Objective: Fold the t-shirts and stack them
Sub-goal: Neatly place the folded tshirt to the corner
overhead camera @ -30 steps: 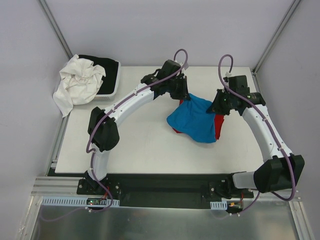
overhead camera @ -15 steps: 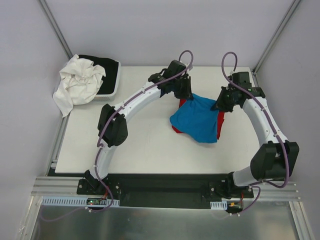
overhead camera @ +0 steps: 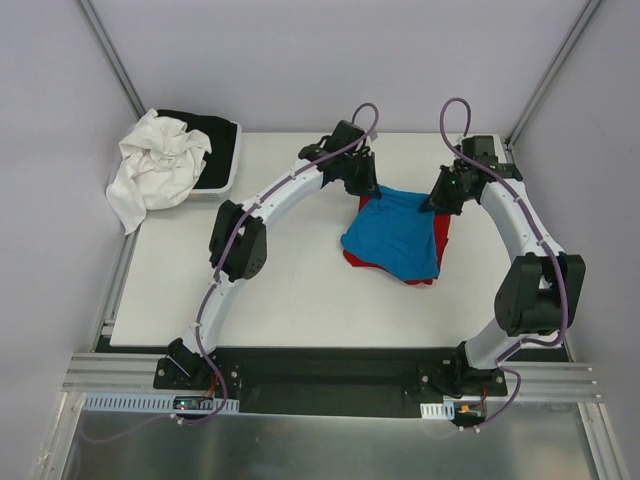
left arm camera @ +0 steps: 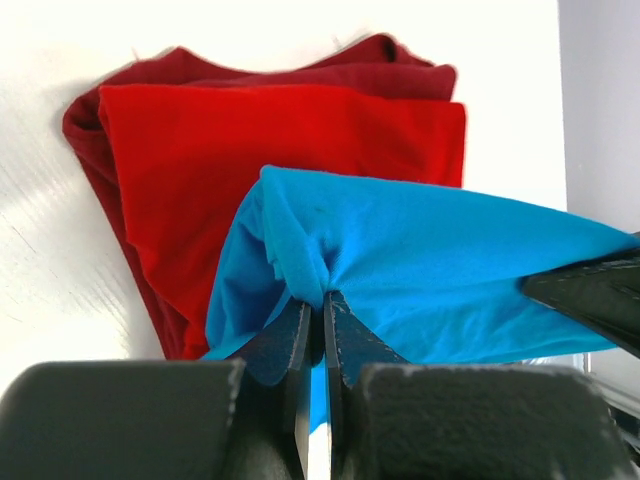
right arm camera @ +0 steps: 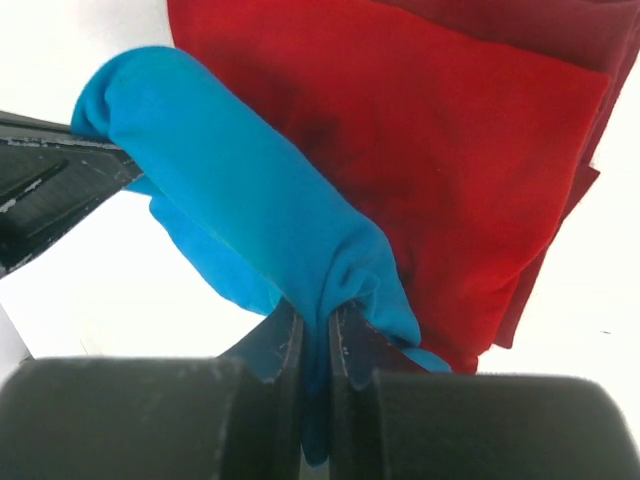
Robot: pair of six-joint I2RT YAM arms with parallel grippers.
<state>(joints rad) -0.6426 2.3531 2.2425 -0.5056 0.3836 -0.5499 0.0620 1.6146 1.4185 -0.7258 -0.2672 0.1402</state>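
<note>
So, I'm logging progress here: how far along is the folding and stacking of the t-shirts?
Done: the red t-shirt lies folded on the table. In hand: the left hand and right hand each pinch the far edge of the blue t-shirt, which drapes over the red one. Left: lower that edge, let go and square up the stack.
</note>
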